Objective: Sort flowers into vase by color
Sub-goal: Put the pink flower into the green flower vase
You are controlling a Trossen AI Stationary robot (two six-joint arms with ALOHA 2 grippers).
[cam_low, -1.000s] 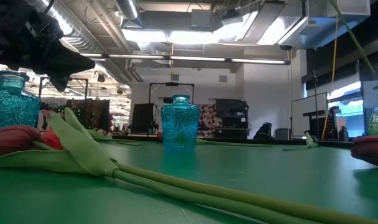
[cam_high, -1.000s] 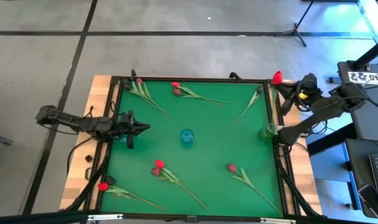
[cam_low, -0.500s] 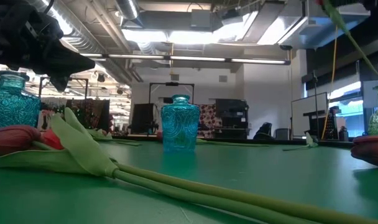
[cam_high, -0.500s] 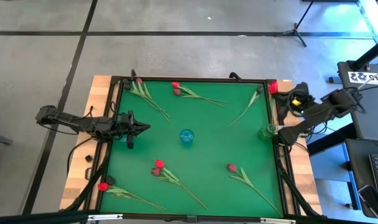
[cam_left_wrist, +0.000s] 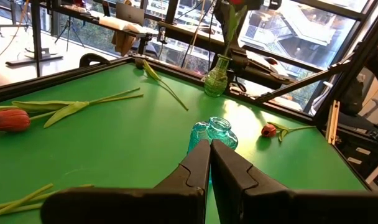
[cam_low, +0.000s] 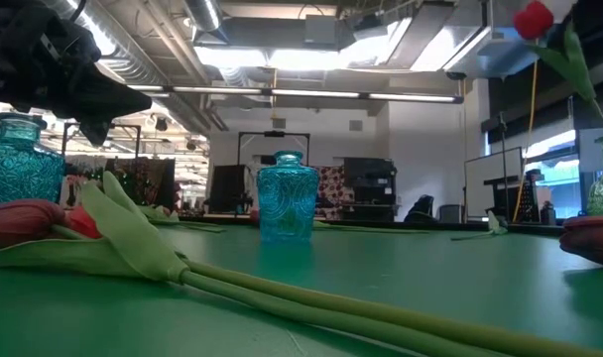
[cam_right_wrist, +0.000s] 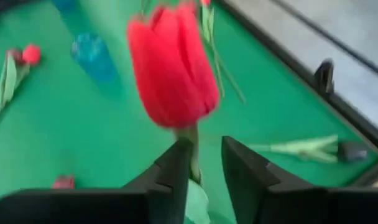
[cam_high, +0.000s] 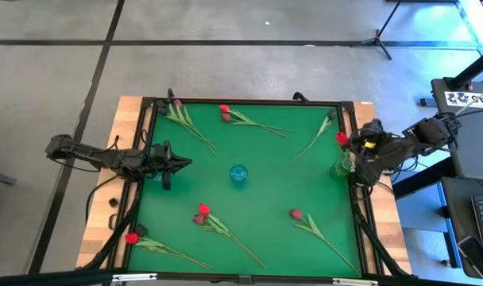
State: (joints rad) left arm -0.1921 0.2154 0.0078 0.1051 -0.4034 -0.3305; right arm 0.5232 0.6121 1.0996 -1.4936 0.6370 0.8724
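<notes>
Standing with its stem in the green glass vase (cam_high: 341, 168) at the counter's (cam_high: 265, 199) 3 o'clock edge, a bright red tulip (cam_high: 341, 139) is seen leaning, its bud raised above the vase mouth. The right gripper (cam_high: 365, 148) is positioned just beside that flower; in the right wrist view its fingers (cam_right_wrist: 169, 174) are slightly spread on either side of the stem below the bud (cam_right_wrist: 171, 65), and whether the stem is touched cannot be told. The left gripper (cam_high: 183, 164) is held near the 9 o'clock side, its fingers (cam_left_wrist: 195, 163) pressed together on nothing and aimed at the blue glass vase (cam_high: 238, 175) at the centre. Loose tulips are laid across the green surface: two pairs near 11 and 12 o'clock (cam_high: 224, 112), a dark-headed one toward 1 o'clock (cam_high: 330, 116), a pair near 7 o'clock (cam_high: 202, 212), another pair at the 8 o'clock corner (cam_high: 131, 237), and a pinkish-red one near 5 o'clock (cam_high: 295, 214).
</notes>
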